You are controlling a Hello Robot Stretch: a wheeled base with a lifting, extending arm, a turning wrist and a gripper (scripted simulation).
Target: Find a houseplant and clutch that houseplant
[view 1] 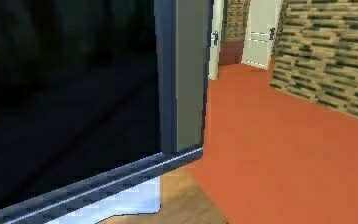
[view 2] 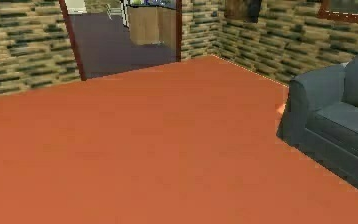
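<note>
Nearest: large black flat screen in a grey frame (view 1: 72, 95), very close, taking up the forward view's left and middle. Its white base (view 1: 127, 196) sits on a strip of pale wood surface (view 1: 192, 198). Screen's right edge stands hard against the lane ahead.

Task progress: early, by my reading. Still at the search step; nothing grasped as far as can be judged. Where the houseplant is cannot be told. One candidate only: a small pale-green blob (view 2: 137, 4) on top of a tan wooden cabinet (view 2: 152, 26), seen through the dark-framed doorway (view 2: 122, 40) in the arm side view. Too small to name. Left to do: locate the plant, drive up, reach, grip.

Gripper state: cannot tell.

Open room:
- Orange-red floor (view 2: 137, 140) broad and bare across the arm side view, running up to the doorway.
- Dark blue-grey upholstered armchair (view 2: 332, 110) at the arm side view's right; its near corner juts into the floor.
- Forward view's right: same floor runs between the screen edge and a mottled brick wall (view 1: 327, 55) toward a white panelled door (view 1: 259, 32).
- Brick walls flank the doorway; its frame is the narrow point.

Judgement: clearing the screen edge comes first; the doorway route looks roomy.
</note>
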